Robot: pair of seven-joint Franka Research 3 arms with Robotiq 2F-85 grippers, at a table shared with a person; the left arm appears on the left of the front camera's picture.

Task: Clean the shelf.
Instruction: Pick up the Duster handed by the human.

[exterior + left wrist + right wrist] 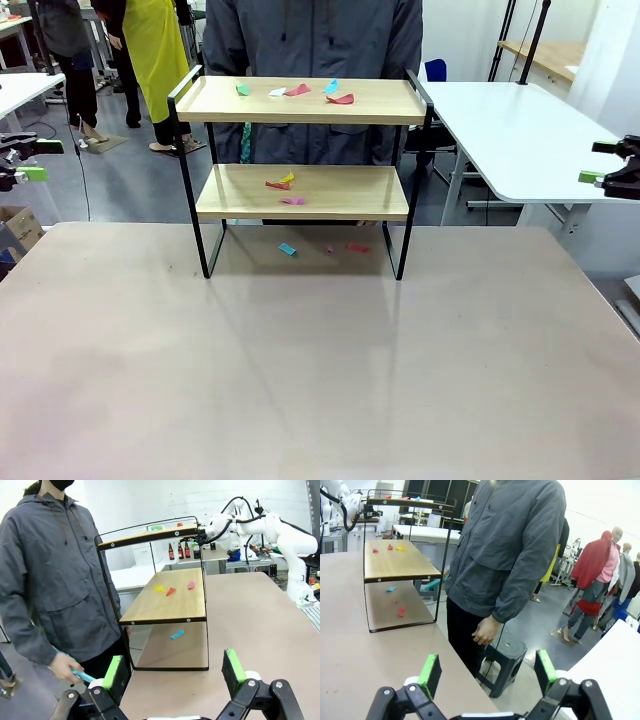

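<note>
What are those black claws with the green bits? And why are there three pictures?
Those claws are the pincers of a robot with two arms. The front picture is taken from between the arms, looking across the table at a person in a grey jacket. The left pincer and the right pincer peek in at the sides. The other two pictures come from small cameras on the robot's wrists, each looking along its own green-padded fingers. Both pincers are open and hold nothing. On the table stands a shelf with two wooden boards. Little coloured scraps lie on the top board, on the lower board and on the table underneath.
</note>
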